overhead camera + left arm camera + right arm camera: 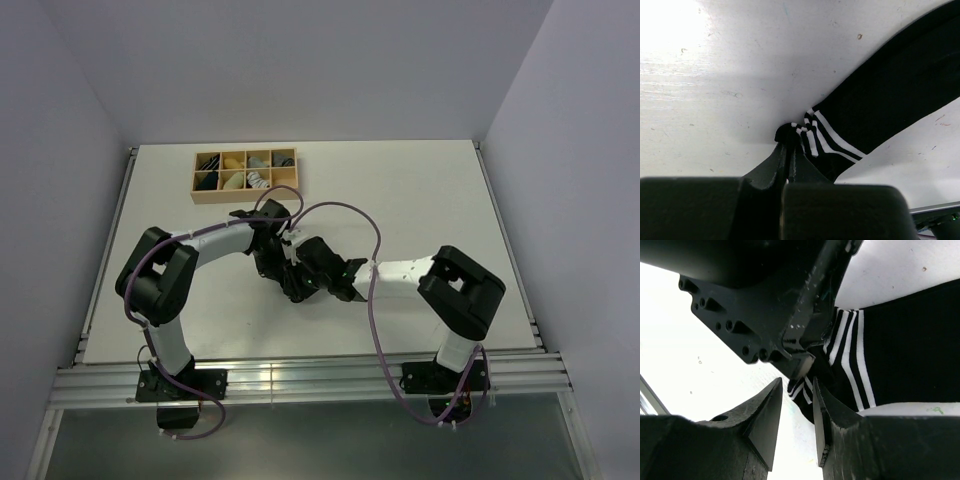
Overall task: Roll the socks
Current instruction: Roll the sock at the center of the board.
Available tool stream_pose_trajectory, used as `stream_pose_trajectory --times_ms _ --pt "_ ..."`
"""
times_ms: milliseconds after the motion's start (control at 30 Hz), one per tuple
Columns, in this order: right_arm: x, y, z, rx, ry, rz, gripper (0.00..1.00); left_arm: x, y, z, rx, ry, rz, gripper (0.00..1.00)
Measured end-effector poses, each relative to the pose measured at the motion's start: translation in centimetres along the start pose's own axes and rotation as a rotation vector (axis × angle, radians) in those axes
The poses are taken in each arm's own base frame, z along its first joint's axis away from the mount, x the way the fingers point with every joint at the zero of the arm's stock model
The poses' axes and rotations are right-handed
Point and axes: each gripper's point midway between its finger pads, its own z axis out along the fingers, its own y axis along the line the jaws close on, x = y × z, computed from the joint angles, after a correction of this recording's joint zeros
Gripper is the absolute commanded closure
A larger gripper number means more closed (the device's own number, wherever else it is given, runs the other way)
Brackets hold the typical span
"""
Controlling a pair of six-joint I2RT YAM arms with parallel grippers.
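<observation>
A white table [420, 200] fills the floor of a plain white-walled booth. A wooden divider box [245, 196] sits toward 11 o'clock from the table's centre, its compartments holding sock rolls. Both arms reach inward and meet near the middle of the table.

The left gripper [788, 146] is pinched fully closed on the cuff of the black sock [890, 85], right at the edge next to the three white bands [832, 137]. From that pinch the sock lies flat on the table, running off toward 2 o'clock in the left wrist view. Holding the very edge of the cuff probably anchors that end, so the fabric cannot slide while the other arm works on it.

The right gripper [796, 412] sits just beside the same cuff with its jaws narrowly parted. Table shows through the gap and nothing appears clamped between them. In its own view the left gripper's body comes in from 12 o'clock and the sock body spreads toward 3 o'clock. With both tools crowded on one corner, this looks like a hand-over or a re-grip before the roll starts.

The sock shows no turns yet. The white striped sock cannot be made out on the table, as the arms hide the centre from above.
</observation>
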Motion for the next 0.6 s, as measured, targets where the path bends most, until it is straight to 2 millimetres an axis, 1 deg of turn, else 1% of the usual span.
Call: stream_pose_trajectory --times_ms 200,300,400,433,533,600 --pt "0.03 0.04 0.3 0.0 0.004 0.003 0.64 0.01 -0.01 0.0 0.001 0.001 0.0 1.0" --pt "-0.27 0.14 0.48 0.0 0.001 0.003 0.68 0.0 -0.01 -0.01 0.002 0.002 -0.001 1.0" --pt "-0.41 0.16 0.83 0.001 0.002 0.003 0.75 0.0 0.02 0.02 0.003 0.005 -0.003 1.0" --pt "-0.29 0.11 0.91 0.002 0.006 0.004 0.8 0.01 0.03 0.03 0.003 0.006 -0.003 1.0" --pt "-0.1 -0.02 1.02 0.007 0.011 0.006 0.9 -0.01 0.03 0.03 0.003 0.006 -0.003 1.0" --pt "-0.12 -0.05 1.02 0.009 0.01 0.008 0.96 -0.01 0.03 0.03 0.003 0.006 -0.003 1.0"
